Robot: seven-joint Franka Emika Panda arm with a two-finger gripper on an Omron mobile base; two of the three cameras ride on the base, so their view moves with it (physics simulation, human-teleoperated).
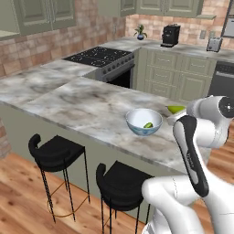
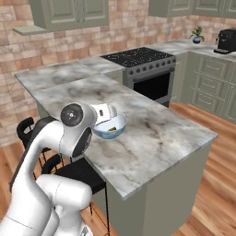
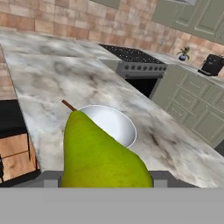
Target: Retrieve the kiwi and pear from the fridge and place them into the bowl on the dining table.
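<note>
My gripper [image 1: 175, 115] is shut on the pear [image 3: 98, 155], a yellow-green fruit with a brown stem that looms large in the hand view. It hangs just right of the bowl [image 1: 144, 121] and above the dining table [image 1: 87, 103]. In the left base view only the pear's tip [image 1: 176, 109] shows past the arm. The pale bowl [image 3: 114, 124] sits near the table's front edge, directly beyond the pear in the hand view. A small green kiwi [image 1: 148, 124] lies inside the bowl. In the right base view the hand [image 2: 104, 113] sits at the bowl's [image 2: 110, 129] near rim. The fridge is out of view.
Two black stools [image 1: 57, 153] [image 1: 121, 183] stand along the table's front. A black stove [image 1: 98, 57] is set in the far counter, with a coffee machine [image 1: 170, 35], toaster [image 1: 214, 44] and potted plant [image 1: 140, 32] behind. My own arm [image 1: 194, 151] blocks the lower right.
</note>
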